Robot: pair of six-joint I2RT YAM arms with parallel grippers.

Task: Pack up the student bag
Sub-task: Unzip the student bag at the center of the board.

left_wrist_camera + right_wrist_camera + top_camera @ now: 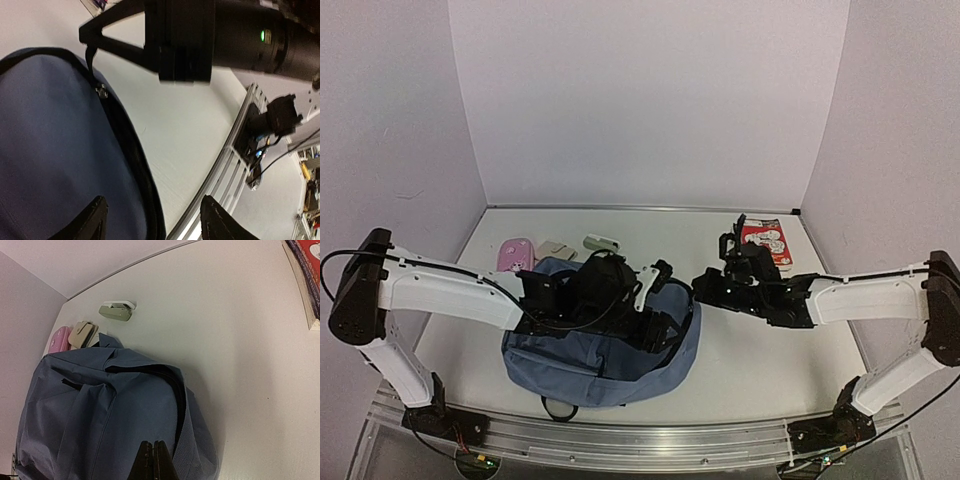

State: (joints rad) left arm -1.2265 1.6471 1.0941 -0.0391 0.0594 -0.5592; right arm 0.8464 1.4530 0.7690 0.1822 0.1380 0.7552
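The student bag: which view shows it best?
The right wrist view: the student bag shows almost whole. In the top external view, the left arm covers its upper part; the left wrist view shows only one edge.

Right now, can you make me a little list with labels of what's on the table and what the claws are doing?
bag: student bag, blue, lying near the front edge
left claw: open, above the bag
right claw: shut, seems to pinch the zip pull
behind bag: pink item, green item
far right: red book
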